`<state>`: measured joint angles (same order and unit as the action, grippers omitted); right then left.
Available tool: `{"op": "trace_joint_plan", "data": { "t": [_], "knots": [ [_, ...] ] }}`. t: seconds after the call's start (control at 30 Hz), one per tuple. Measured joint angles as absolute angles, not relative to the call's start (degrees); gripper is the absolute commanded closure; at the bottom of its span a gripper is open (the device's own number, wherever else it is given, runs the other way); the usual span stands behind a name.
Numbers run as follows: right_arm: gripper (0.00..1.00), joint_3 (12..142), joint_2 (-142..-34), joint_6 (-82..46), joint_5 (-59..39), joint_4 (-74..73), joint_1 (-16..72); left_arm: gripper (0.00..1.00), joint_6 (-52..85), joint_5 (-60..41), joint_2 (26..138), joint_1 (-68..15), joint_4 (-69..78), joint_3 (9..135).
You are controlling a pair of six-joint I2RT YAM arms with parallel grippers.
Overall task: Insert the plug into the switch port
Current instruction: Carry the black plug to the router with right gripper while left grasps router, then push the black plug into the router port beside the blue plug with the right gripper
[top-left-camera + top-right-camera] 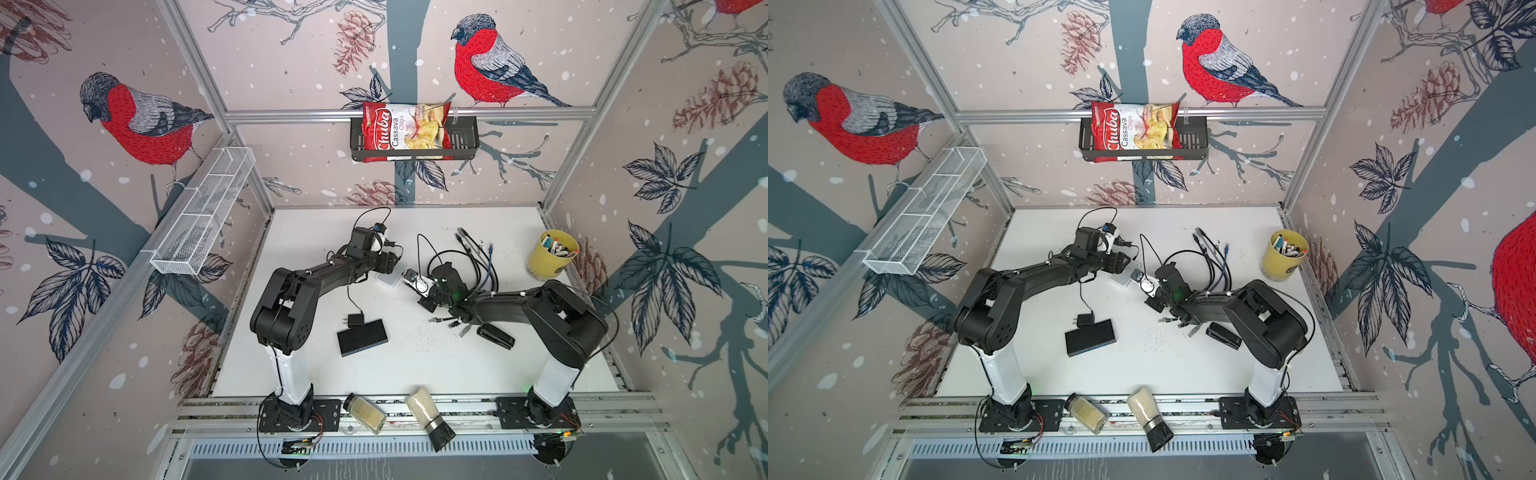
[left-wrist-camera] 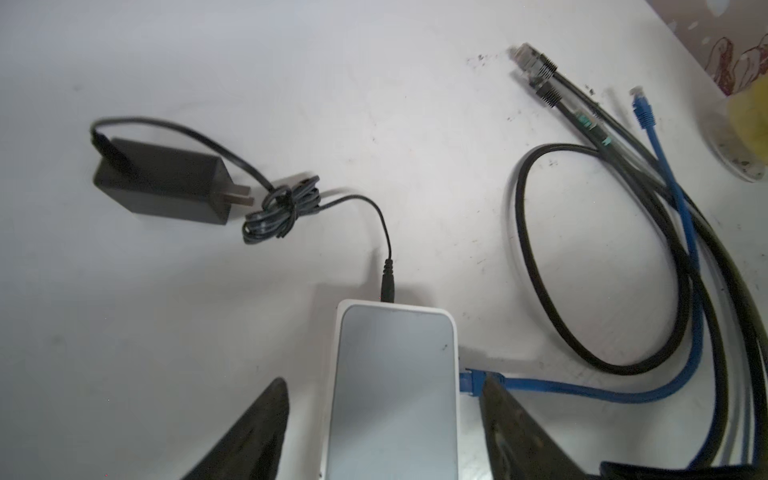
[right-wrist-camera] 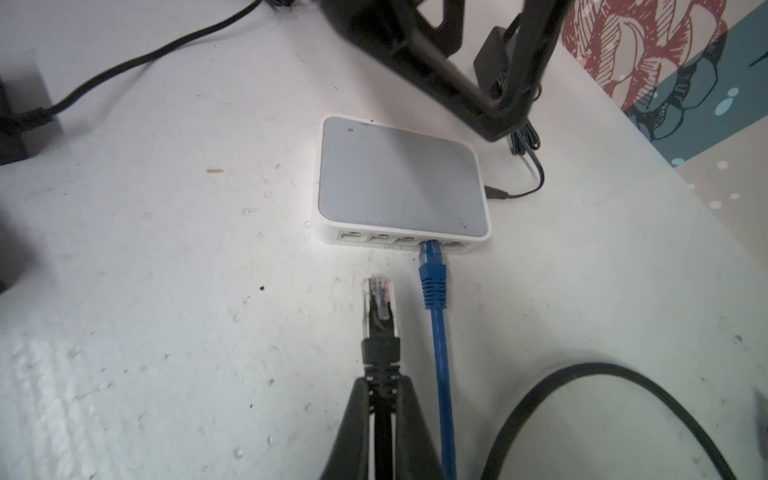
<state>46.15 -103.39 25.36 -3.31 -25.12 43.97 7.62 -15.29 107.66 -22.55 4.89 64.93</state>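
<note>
As walls show birds, table's white.

switch cropped by edge, cup prob. blurred

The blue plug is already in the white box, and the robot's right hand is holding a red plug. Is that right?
Not quite. The right hand is holding a black plug, not a red one, as the right wrist view shows. The blue plug is indeed already in the white box.
</note>
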Motion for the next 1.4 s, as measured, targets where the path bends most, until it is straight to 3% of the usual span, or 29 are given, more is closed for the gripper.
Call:
{"op": "trace_joint_plan", "data": {
  "t": [0.57, 1.4],
  "knots": [
    [1.00, 48.84, -111.74, 23.31, 2.48, -32.05, 45.71, 0.37, 11.66, -19.68, 110.69, -22.61, 6.09, 62.57],
    [1.00, 43.03, -111.07, 19.57, 2.26, -41.58, 46.09, 0.39, 10.52, -19.92, 111.81, -23.90, 7.05, 62.30]
  ]
}}
